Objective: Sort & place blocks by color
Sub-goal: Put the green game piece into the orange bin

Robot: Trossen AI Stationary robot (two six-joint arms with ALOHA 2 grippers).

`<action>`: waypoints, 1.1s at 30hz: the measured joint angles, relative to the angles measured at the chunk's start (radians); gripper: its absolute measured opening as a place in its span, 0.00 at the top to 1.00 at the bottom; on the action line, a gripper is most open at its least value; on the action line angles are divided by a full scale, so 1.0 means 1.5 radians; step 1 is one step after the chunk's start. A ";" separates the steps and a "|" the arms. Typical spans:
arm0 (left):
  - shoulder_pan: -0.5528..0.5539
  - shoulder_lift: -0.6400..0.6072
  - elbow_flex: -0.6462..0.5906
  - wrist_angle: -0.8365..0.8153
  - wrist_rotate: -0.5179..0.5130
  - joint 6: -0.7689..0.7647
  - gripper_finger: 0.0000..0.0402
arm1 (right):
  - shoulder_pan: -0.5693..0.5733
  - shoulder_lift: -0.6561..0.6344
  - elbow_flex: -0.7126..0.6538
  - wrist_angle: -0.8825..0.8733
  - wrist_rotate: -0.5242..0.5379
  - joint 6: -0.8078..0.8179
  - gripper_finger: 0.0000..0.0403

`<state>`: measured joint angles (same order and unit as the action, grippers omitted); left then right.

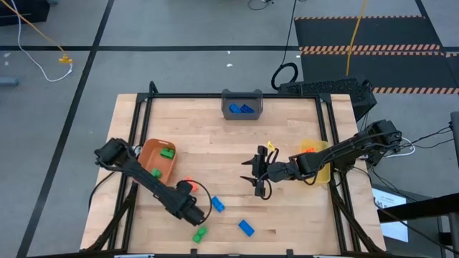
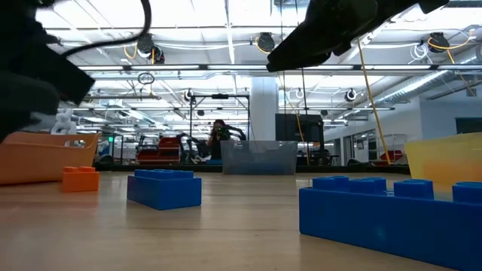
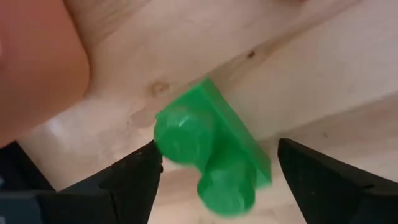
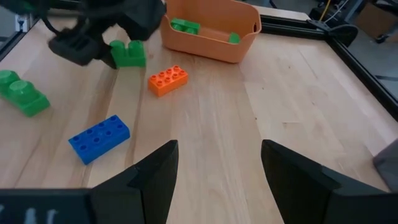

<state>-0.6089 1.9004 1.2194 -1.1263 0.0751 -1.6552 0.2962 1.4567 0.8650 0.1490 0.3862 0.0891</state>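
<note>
Left claw (image 3: pixel 219 150) released, fingers spread wide, low over the table (image 1: pixel 287 215) near its front edge. A green block (image 3: pixel 208 140) sits between the fingers, not yet gripped. One finger is almost against a stud; the other stands well off.

Step in hand, as I judge it: take this block. The fingers are not even about it, so I should shift toward the near finger's side until it sits midway. Then settle lower and clench on the flat side walls, not on the rounded studs, which look likely to slip. It lies skewed to my fingers, so a small wrist turn first would square the grip.

The block: bright green, glossy plastic, two fat round studs on a short base, resting flat on the wood. From above my claw hides it.

Farther out: a second green block (image 1: pixel 199 233) lies just beside me, nearer the edge. The orange bin (image 1: pixel 147 152) behind me already holds green pieces, so I reckon it is the destination.

Right claw (image 1: pixel 258 179) hangs mid-table, released, empty.
</note>
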 joint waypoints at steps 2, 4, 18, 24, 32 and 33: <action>0.005 0.009 0.000 0.003 0.002 0.016 0.24 | 0.000 0.000 0.000 0.000 0.000 0.000 0.45; 0.009 0.011 0.000 0.009 0.002 0.036 0.27 | 0.000 0.000 0.000 0.001 0.000 0.000 0.45; 0.027 0.012 0.005 0.054 0.006 0.202 0.66 | 0.000 0.000 0.000 0.003 0.000 0.000 0.45; 0.068 -0.016 0.057 -0.021 0.021 0.303 0.66 | 0.000 0.000 0.000 0.003 0.000 -0.005 0.45; 0.134 -0.078 0.138 -0.299 -0.121 0.363 0.66 | 0.000 0.000 0.000 0.003 0.001 -0.001 0.45; 0.145 -0.087 0.132 -0.301 -0.127 0.369 0.66 | 0.000 0.000 0.000 0.003 0.001 0.003 0.45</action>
<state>-0.3915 1.7697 1.4175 -1.5771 -0.1155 -1.1024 0.2962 1.4567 0.8650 0.1535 0.3870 0.0936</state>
